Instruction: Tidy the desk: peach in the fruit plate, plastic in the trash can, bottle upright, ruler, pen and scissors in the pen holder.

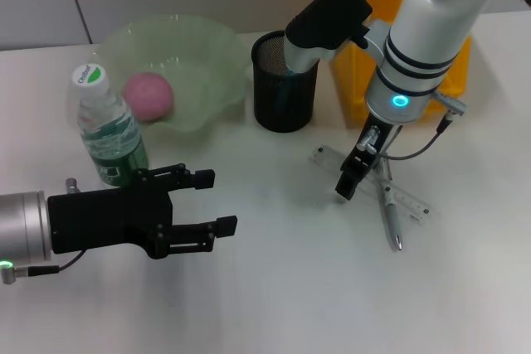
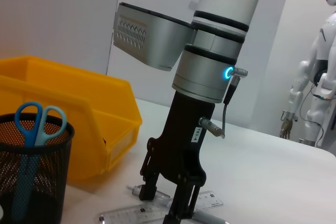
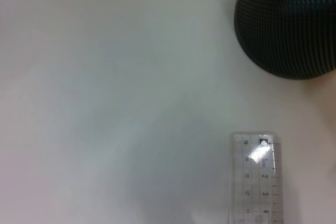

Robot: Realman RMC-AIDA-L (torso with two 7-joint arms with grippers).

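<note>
A pink peach (image 1: 148,95) lies in the pale green fruit plate (image 1: 214,49). The bottle (image 1: 108,126) stands upright beside it. Blue-handled scissors (image 2: 39,123) stick out of the black mesh pen holder (image 1: 284,82) (image 2: 31,182) (image 3: 289,24). The clear ruler (image 1: 411,199) (image 2: 210,201) (image 3: 257,177) and the silver pen (image 1: 390,217) lie crossed on the table. My right gripper (image 1: 352,180) (image 2: 160,204) points down over them, open, fingertips just above the ruler. My left gripper (image 1: 218,202) hovers open in front of the bottle, holding nothing. The plastic is out of view.
A yellow bin (image 1: 398,47) (image 2: 79,103) stands behind the pen holder and the right arm. A white humanoid robot (image 2: 320,77) stands far off beyond the table.
</note>
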